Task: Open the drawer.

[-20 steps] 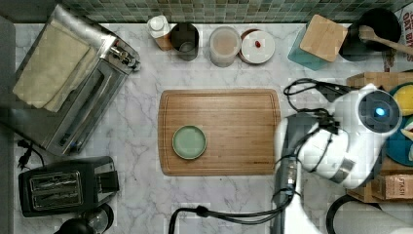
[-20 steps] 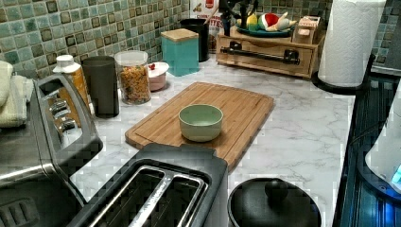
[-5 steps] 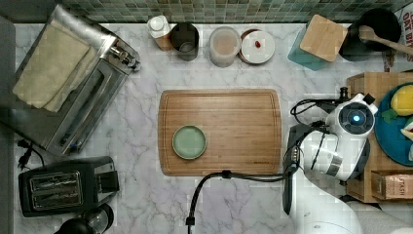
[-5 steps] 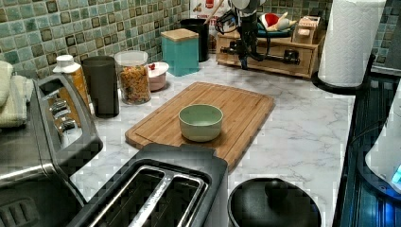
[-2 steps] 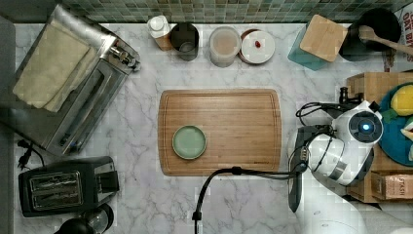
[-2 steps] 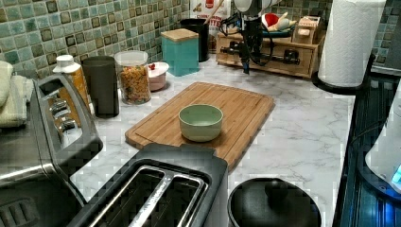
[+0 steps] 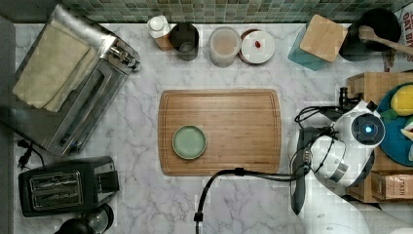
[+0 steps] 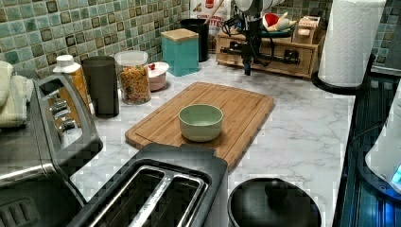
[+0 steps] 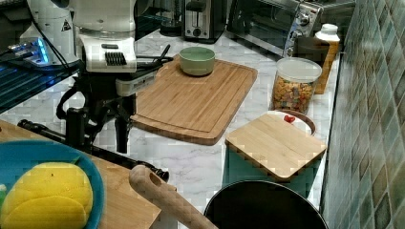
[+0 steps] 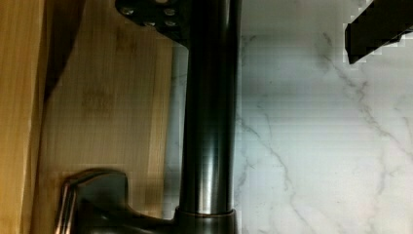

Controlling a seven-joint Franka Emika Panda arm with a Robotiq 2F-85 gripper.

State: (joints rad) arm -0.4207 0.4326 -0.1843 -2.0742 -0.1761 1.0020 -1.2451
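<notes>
The drawer (image 8: 269, 54) sat in a wooden organizer at the marble countertop's (image 8: 302, 137) back edge, beside the paper towel roll (image 8: 343, 40). The gripper (image 9: 99, 125) hung at the black bar handle (image 10: 209, 112), fingers spread, one on each side of the bar. The bamboo cutting board (image 7: 219, 131) carried a green bowl (image 7: 189, 142) mid-counter.

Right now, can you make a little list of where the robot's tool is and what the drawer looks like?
tool: open, one finger on each side of the handle
handle: long black bar across the drawer front
drawer: light wood, looks shut
cutting board: flat on the marble counter
green bowl: sitting on the cutting board, away from the tool
</notes>
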